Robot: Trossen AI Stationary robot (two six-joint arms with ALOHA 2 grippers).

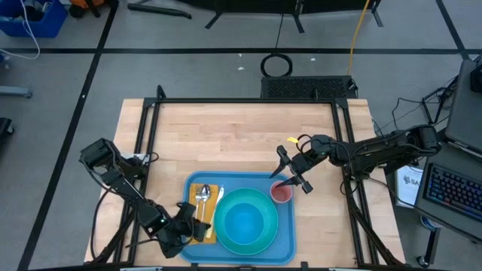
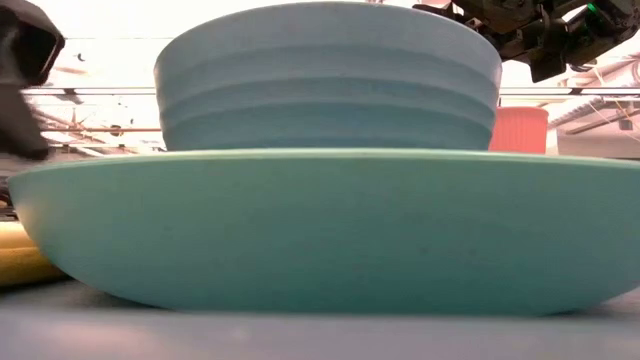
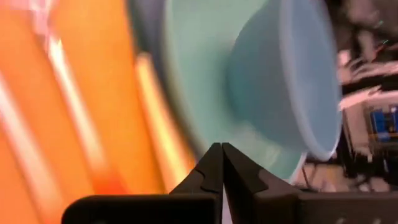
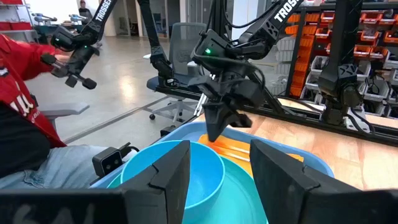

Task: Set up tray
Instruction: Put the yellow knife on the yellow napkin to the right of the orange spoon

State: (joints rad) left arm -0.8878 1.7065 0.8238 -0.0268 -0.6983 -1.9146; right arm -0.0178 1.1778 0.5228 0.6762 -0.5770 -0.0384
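Light-blue plastic tray (image 1: 285, 242): small red cup (image 1: 282, 193) at its far right corner. Right gripper (image 1: 295, 179) jaws part open, empty, above cup; retreat vertically. Left gripper (image 1: 183, 224) closed, empty, over yellow napkin (image 1: 212, 214).

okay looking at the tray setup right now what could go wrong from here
The right gripper hangs open right at the small red plastic cup in the corner of the light-blue plastic tray; a clumsy move could tip it. The shut left gripper hovers over the yellow napkin and could drag it and the metal spoon.
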